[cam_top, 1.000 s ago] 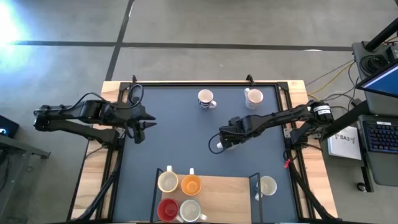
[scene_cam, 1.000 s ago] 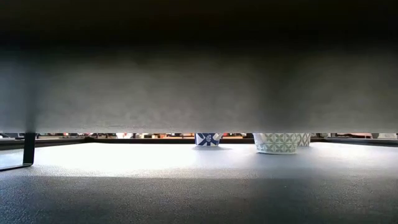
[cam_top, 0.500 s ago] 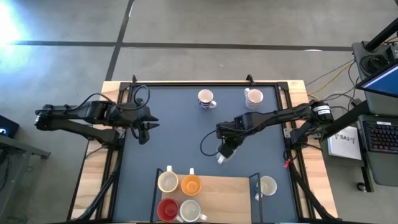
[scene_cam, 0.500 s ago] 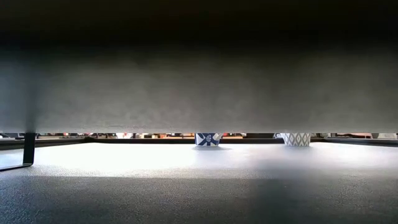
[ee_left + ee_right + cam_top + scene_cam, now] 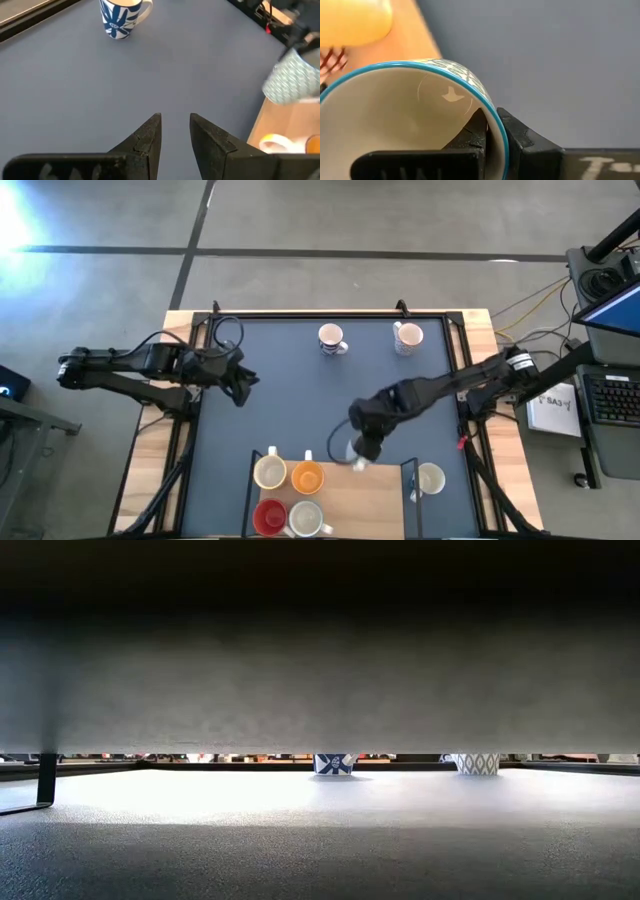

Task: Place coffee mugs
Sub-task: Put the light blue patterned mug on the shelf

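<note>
Fingers [image 5: 479,131] of the right gripper [image 5: 358,448] pinch the rim of a teal-patterned mug [image 5: 415,120], one finger inside against the cream inner wall and one outside. In the high view this mug [image 5: 356,454] hangs at the far edge of the wooden board [image 5: 370,498], just beside the orange mug [image 5: 307,477]. The left wrist view shows it tilted and off the surface [image 5: 292,79] above the board's corner.

On the board stand four mugs in a tight cluster: a cream mug [image 5: 269,472] and the orange one in the far row, a red mug [image 5: 268,517] and a white mug [image 5: 306,518] in the near row. Another pale mug [image 5: 430,478] sits on the dark bench [image 5: 290,400] just beyond the board's right edge.

Near the far edge of the bench stand a blue-patterned mug [image 5: 331,338] and, to its right and apart from it, a diamond-patterned mug [image 5: 408,337]; the bottoms of both show in the low view.

The left gripper [image 5: 240,383] hovers over the bench's left side, well apart from every mug, its fingers [image 5: 148,137] nearly closed with a narrow gap and grasping nothing.
</note>
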